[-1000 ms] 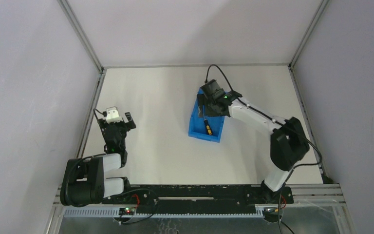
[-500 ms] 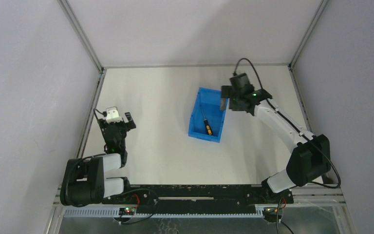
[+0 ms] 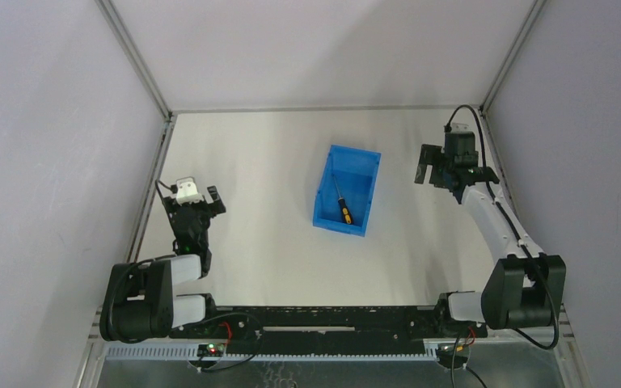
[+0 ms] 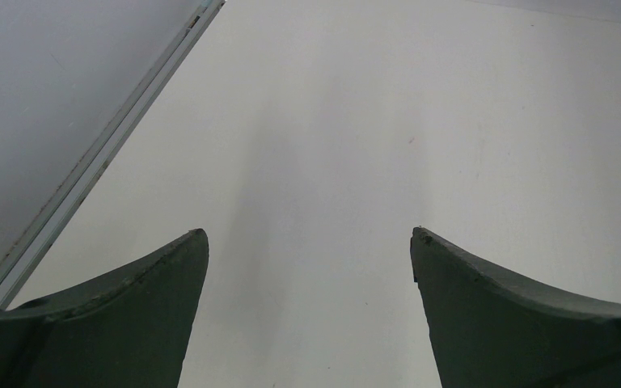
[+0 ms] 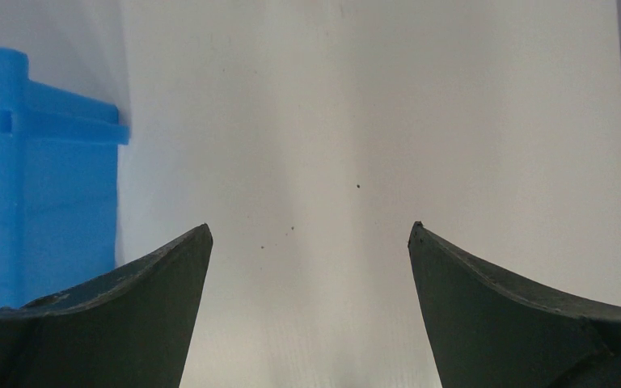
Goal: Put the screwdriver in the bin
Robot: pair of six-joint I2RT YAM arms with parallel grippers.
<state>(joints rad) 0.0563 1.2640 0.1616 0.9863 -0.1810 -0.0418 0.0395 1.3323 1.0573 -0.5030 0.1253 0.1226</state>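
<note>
Right gripper (image 5: 307, 230) spread open and empty, off to the bin's (image 3: 340, 225) right.
Screwdriver (image 3: 341, 204) lies flat inside the bin; I judge it light, stiff, its shaft slick, so the yellow-and-black handle is where I'd pinch.

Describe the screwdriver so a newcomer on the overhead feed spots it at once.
On the white table, find the bright blue bin just right of centre. Inside it, toward the near end, lies the screwdriver: thin grey shaft, yellow-orange and black handle, the only thing in the bin.
</note>
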